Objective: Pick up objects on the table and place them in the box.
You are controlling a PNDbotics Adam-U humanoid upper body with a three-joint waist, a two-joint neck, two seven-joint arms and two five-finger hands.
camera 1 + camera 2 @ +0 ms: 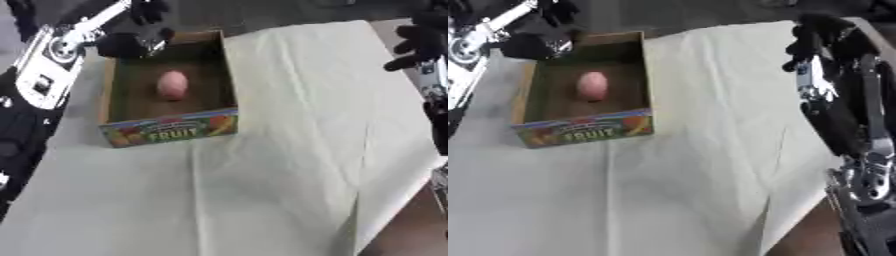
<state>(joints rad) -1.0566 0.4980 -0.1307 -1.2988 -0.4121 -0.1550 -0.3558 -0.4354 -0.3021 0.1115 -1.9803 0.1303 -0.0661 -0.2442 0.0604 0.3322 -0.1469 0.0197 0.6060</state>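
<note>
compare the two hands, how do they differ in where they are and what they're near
The left hand sits at the far left corner of the box, over its rim; the right hand hangs at the far right over the cloth, well away from the box. The left hand is close to the pink object lying inside the box; the right hand has nothing near it. Both are black, and neither visibly holds anything.

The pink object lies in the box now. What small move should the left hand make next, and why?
Probably lift the left hand up and away from the open cardboard box printed FRUIT. The pink rounded object already rests on the box floor, apart from the hand, which hangs at the box's far left corner. No other loose object shows on the pale cloth-covered table. The right hand hovers at the far right.
</note>
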